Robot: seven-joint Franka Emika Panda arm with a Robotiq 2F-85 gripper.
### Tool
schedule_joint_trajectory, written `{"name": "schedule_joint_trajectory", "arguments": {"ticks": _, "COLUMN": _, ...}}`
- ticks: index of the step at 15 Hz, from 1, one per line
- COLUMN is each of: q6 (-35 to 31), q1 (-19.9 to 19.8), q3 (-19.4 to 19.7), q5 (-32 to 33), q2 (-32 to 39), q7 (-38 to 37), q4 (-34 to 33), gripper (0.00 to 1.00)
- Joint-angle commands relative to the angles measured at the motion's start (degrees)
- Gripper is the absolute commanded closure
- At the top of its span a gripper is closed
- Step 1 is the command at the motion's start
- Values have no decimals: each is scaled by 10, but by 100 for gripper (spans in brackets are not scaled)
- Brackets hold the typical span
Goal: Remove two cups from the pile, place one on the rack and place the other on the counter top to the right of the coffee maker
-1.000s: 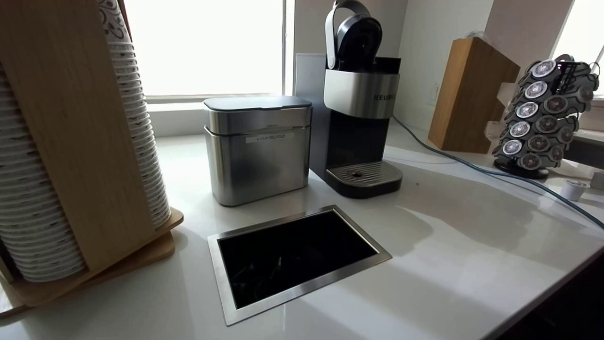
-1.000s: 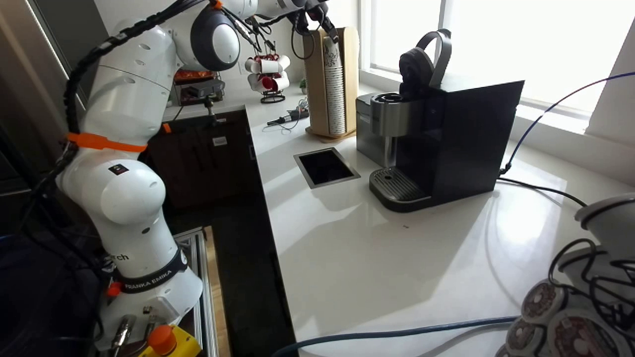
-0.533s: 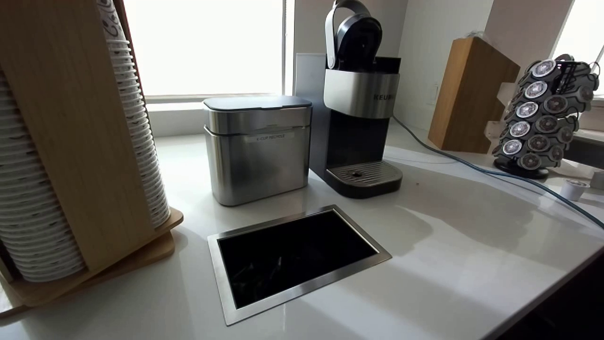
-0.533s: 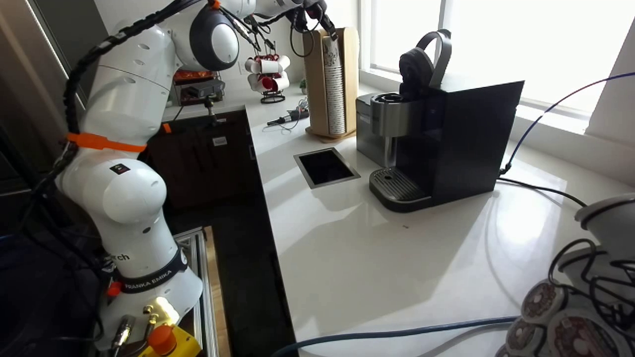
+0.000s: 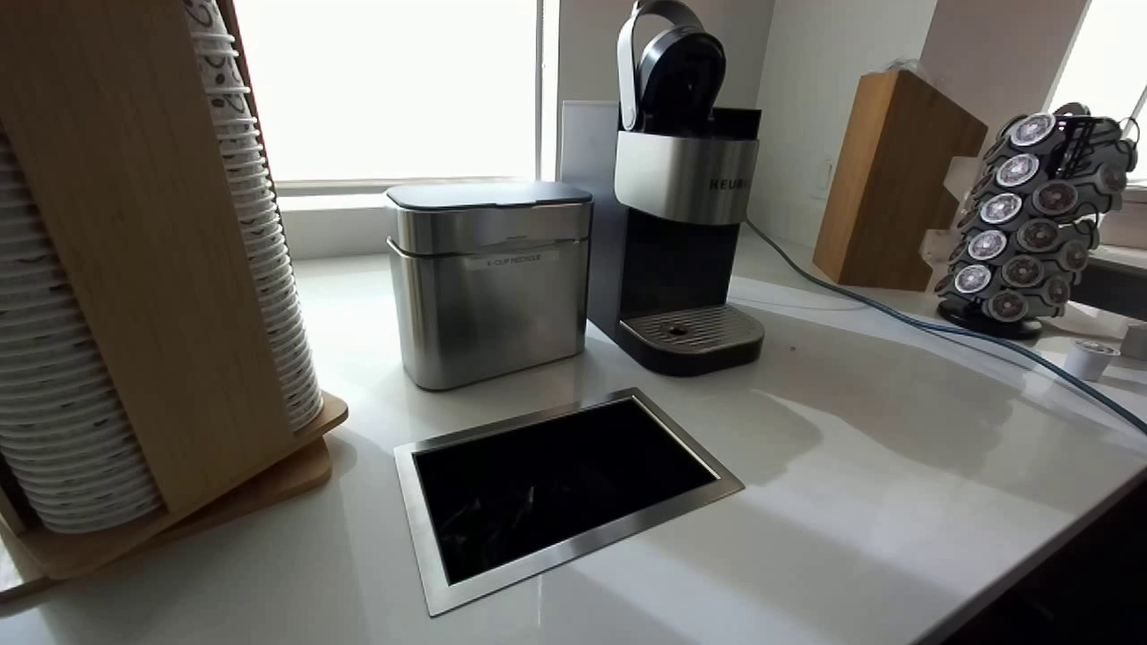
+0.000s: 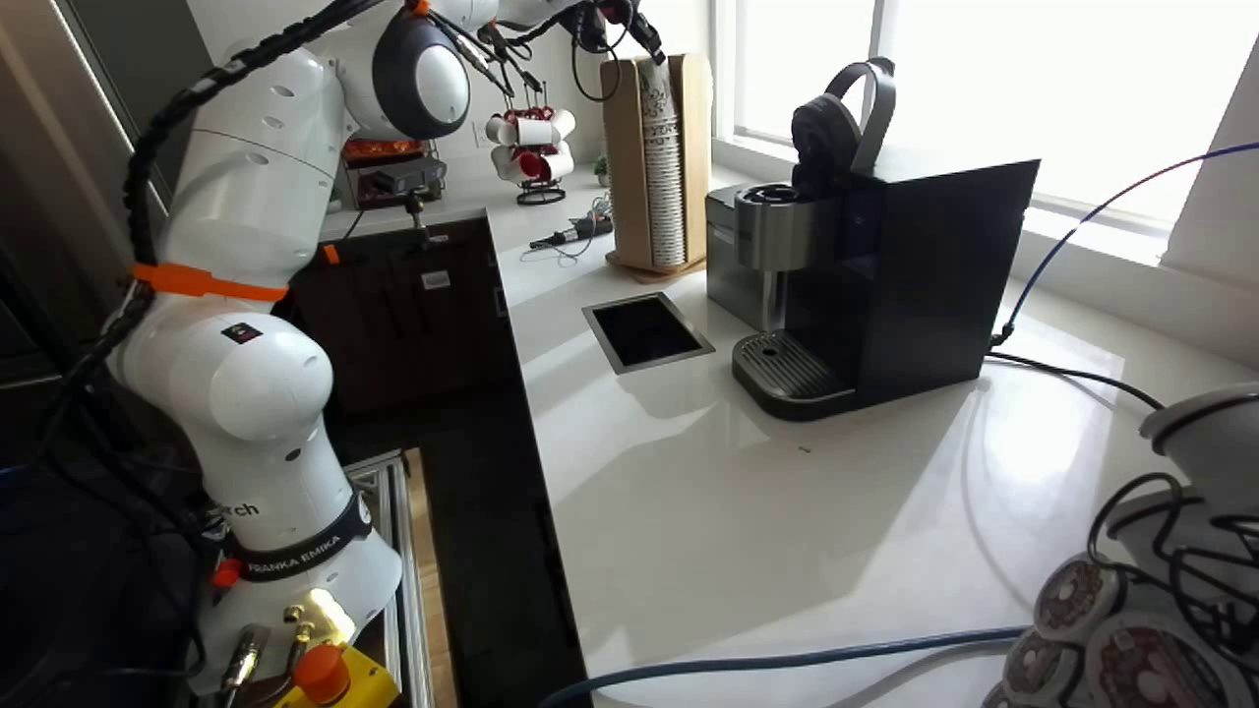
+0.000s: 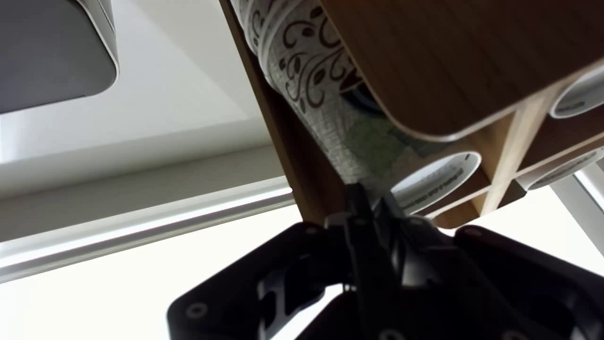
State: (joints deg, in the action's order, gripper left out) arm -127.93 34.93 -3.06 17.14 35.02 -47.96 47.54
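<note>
The pile of nested white cups [image 5: 264,242] stands in a wooden holder, also seen in an exterior view [image 6: 666,197]. The top cup [image 7: 314,71], white with brown swirls, is raised; spaced rims and patterned bands show under it. My gripper [image 7: 372,196] is shut on the wall of this cup at its upper end, above the holder [image 6: 654,57]. How many cups rise with it is hard to tell. The coffee maker [image 5: 690,179], black and silver with its lid up, stands on the white counter top [image 6: 728,531]. Its drip tray [image 5: 694,330] is bare.
A steel-framed opening [image 5: 573,484] lies before the holder and the coffee maker. A square metal tin [image 5: 493,287] stands between them. A pod carousel [image 5: 1030,215] and a blue cable [image 5: 905,318] lie to the side. A mug rack [image 6: 536,147] stands behind.
My gripper has moved up and slightly back, with the top cup rising in it. Rims under it have spread apart, and patterned bands now show between them.
</note>
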Motion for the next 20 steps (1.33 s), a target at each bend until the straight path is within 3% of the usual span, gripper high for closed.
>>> {"name": "schedule_joint_trajectory", "arguments": {"ticks": 1, "q6": -20, "q1": 12, "q3": 11, "q5": 19, "q2": 14, "q7": -12, "q4": -28, "gripper": 98}}
{"name": "schedule_joint_trajectory", "arguments": {"ticks": 6, "q6": -31, "q1": 16, "q3": 24, "q5": 28, "q2": 16, "q7": -33, "q4": -33, "gripper": 98}}
{"name": "schedule_joint_trajectory", "arguments": {"ticks": 20, "q6": -190, "q1": 53, "q3": 87, "q5": 88, "q2": 10, "q7": -82, "q4": -39, "gripper": 98}}
